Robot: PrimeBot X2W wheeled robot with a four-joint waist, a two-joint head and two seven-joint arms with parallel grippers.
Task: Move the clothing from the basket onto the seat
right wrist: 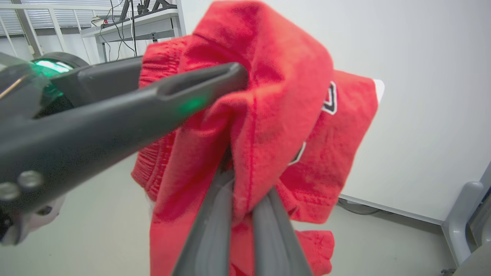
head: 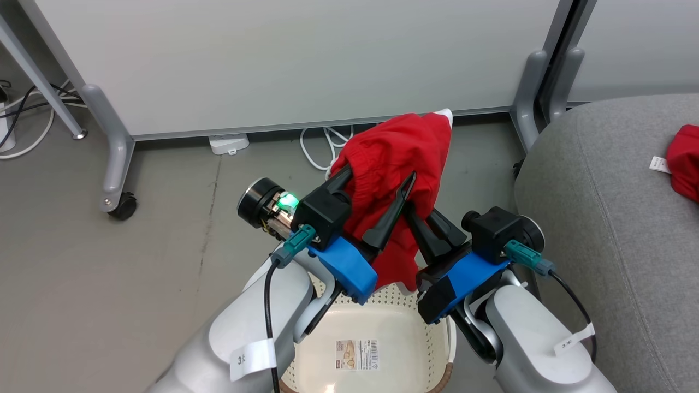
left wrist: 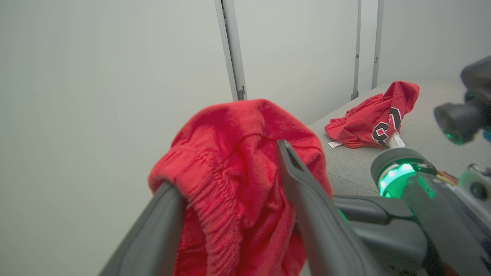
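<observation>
In the head view, a bright red soft fabric garment with white trim [head: 398, 142] is held above the cream-white perforated plastic basket [head: 393, 297]. It is draped across the spread, unclosed fingers of the left gripper [head: 379, 173] and pinched at its right side by the right gripper [head: 418, 218]; the large grey fabric-upholstered seat [head: 600, 218] lies to the right, where a second red garment [head: 685, 161] is already laid. In the left wrist view, the elastic waistband [left wrist: 203, 199] is seen hooked over one finger [left wrist: 157, 226] only, so a slip off that side is judged likely if the arms are swung quickly. In the right wrist view, a thin fold is clamped between the closed fingers [right wrist: 211, 234]; were it pulled free, the garment could be dropped on the floor [right wrist: 96, 237] short of the seat, or snagged on a finger at release
</observation>
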